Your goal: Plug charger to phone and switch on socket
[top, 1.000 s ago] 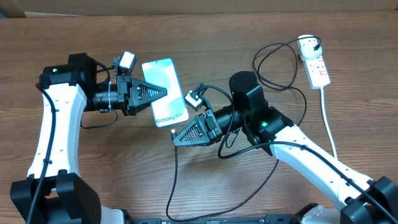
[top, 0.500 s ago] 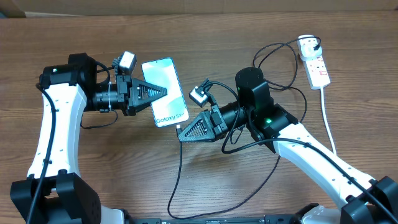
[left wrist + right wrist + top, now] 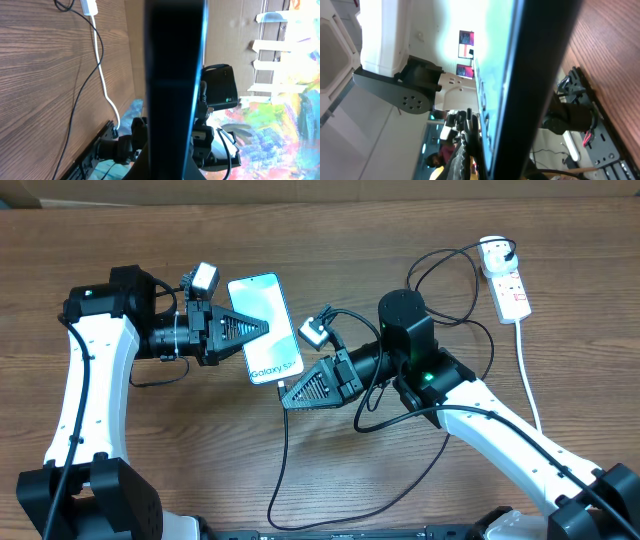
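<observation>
Status: nothing finished, first step in hand.

- left gripper point(image 3: 262, 327): fingers pressed together on the phone point(image 3: 258, 300), pinching its left long edge. The left wrist view shows the phone edge-on, straight ahead between the fingers.
- Phone: screen faces up, lit. Its long axis runs roughly away-to-near across the left gripper's reach, with the near end tilted a bit to the right. The end with dark text is the near one and points at the right gripper. I judge that's the port end.
- right gripper point(image 3: 283, 398): jaws closed, tip just beside the phone's near end. The charger point(image 3: 283, 445) cable leaves that tip and trails back toward the robot base, so I read it as pinching the connector end. The connector itself is visible just beside the fingertips.
- Can't tell whether the connector is seated in the phone. The right wrist view shows the phone's edge, close up and blurred. I'd treat it as not yet plugged.
- Well behind the right gripper, far right: socket point(image 3: 512, 292) lies on the table point(image 3: 400, 220), long axis away-to-near. The charger's white adapter point(image 3: 496, 250) sits in its far end, so that part looks done.
- Switch state is too small to read, and neither gripper is near it.

Left to do: seat the connector, then switch on.
</observation>
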{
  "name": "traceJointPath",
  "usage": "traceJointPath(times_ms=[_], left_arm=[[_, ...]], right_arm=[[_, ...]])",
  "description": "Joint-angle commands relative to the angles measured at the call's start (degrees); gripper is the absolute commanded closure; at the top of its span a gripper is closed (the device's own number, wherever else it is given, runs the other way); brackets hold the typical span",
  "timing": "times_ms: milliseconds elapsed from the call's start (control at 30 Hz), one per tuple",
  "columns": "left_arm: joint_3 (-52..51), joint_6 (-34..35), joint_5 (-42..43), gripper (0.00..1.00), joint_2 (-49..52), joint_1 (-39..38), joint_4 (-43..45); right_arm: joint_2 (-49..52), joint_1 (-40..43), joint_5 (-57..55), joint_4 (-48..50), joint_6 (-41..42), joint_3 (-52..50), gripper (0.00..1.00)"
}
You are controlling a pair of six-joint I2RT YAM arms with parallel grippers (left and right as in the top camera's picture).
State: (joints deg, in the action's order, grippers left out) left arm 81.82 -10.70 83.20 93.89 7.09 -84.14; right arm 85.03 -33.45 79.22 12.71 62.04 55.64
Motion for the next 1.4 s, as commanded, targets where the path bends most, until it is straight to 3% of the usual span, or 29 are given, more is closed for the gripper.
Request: traceJointPath(times_ms=[0, 300, 1367], left_arm=[[0.4, -0.4, 3.5, 0.96, -0.5, -0.3, 0.2], [0.4, -0.4, 3.7, 0.96, -0.5, -0.3, 0.1], [0.4, -0.4, 3.7, 0.96, -0.5, -0.3, 0.1]], right_arm=[[0.0, -0.3, 0.3, 0.5, 1.6, -0.1, 0.96], [0.0, -0.3, -1.4, -3.4, -1.0, -0.1, 0.96], [0.0, -0.3, -2.4, -1.0, -0.1, -0.1, 0.96]])
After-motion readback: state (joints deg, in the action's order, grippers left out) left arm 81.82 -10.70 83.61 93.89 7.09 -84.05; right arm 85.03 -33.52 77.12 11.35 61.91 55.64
